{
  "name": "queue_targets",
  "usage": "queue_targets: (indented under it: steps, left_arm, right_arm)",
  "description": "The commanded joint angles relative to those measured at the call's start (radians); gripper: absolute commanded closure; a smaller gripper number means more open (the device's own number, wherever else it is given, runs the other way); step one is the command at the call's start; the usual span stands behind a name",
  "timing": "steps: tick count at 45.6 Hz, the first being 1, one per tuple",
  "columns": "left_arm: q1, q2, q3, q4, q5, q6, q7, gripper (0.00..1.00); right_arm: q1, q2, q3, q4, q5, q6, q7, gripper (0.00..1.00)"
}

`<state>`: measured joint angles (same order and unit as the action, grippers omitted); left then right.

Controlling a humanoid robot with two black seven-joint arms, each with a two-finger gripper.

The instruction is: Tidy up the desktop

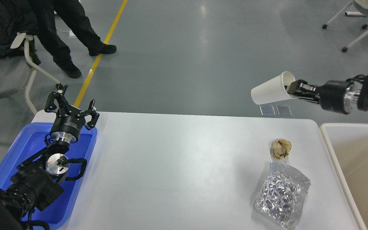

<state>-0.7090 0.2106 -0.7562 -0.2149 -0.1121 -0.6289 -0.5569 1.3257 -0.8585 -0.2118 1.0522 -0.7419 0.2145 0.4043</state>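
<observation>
Below the right claw (294, 89), the desktop (177, 166) lies well apart.

It looked like a robot lab or big work hall, because it had a wide grey floor (203, 57) with a yellow line (99, 56), rolling chairs (359, 22), and a white table (177, 166).

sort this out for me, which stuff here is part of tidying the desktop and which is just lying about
Part of the job:
- desktop
- white paper cup, held by the right tool
- crumpled paper ball
- silver foil bag
- beige bin
- blue tray, under the open left tool

Just lying about:
- chair on the floor
- person's legs
</observation>
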Motion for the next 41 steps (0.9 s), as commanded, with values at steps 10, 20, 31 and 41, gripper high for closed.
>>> queue_targets:
  steps: [10, 20, 31, 41]
  left_arm:
    - [0.000, 0.000, 0.000, 0.000, 0.000, 0.000, 0.000, 0.00]
    - [0.000, 0.000, 0.000, 0.000, 0.000, 0.000, 0.000, 0.00]
    - [0.000, 0.001, 0.000, 0.000, 0.000, 0.000, 0.000, 0.00]
    - [0.000, 0.000, 0.000, 0.000, 0.000, 0.000, 0.000, 0.00]
  right_arm:
    - [-0.071, -0.226, 0.084, -0.150, 0.340, 0.039, -0.001, 1.00]
    - [-0.235, -0.189, 0.084, -0.458, 0.522, 0.037, -0.007, 1.00]
    - [-0.439, 0.004, 0.083, -0.909, 0.559, 0.039, -0.019, 1.00]
    - [-0.549, 0.211, 0.081, -1.250, 0.552, 0.031, -0.081, 1.00]
